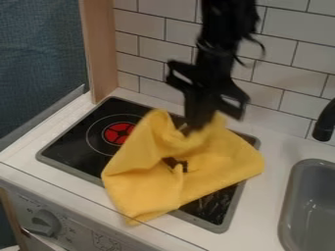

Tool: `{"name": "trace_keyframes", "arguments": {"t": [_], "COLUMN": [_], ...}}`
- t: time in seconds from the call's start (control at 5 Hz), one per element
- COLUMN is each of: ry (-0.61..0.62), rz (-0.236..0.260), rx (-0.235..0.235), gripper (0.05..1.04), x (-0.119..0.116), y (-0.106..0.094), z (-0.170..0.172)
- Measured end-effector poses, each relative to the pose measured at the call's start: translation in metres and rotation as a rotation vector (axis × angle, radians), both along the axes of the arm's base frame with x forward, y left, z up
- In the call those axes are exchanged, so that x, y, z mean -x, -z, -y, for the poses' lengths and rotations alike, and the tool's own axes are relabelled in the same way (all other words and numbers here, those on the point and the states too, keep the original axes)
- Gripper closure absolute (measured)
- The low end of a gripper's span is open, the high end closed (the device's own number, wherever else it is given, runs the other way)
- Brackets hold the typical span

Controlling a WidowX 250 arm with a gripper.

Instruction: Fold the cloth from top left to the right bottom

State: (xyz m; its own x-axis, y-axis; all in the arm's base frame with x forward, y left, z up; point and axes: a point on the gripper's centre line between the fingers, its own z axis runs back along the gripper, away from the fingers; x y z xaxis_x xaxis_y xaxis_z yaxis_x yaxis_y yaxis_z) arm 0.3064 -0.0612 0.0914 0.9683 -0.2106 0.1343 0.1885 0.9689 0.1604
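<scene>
At the centre of the frame, a yellow cloth (222, 169) is seen spread in loose, uneven folds over the right part of the black stove (68, 149). Its upper part is bunched into two raised humps, and between them the gripper (186, 127) is held, pointed downward, with its tip sunk among the folds. Whether the gripper is spread, pressed together or pinching the cloth cannot be told, as its tip is blurred and partly covered. Below the tip, a small dark gap is left in the cloth. One corner is laid toward the lower left, at the counter's (262, 220) front edge; at the right, the stove's rim is overlapped.

Left of the cloth, a red ring (120, 133) is shown on the stove. At the right edge, a black tap (324, 122) is seen above a grey sink (317, 169). The wall behind is covered with white tiles (140, 24), and at the lower left a grey knob (46, 223) is set in the front panel.
</scene>
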Motion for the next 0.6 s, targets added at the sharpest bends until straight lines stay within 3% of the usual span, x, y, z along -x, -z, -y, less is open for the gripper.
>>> {"name": "trace_keyframes", "arguments": {"t": [0.4, 0.6], "ry": [0.095, 0.080], "rz": [-0.030, -0.024], "rx": [-0.042, -0.065], "gripper": [1.007, 0.847], "x": [0.021, 0.028], "y": [0.046, 0.050], "z": [0.017, 0.021]}}
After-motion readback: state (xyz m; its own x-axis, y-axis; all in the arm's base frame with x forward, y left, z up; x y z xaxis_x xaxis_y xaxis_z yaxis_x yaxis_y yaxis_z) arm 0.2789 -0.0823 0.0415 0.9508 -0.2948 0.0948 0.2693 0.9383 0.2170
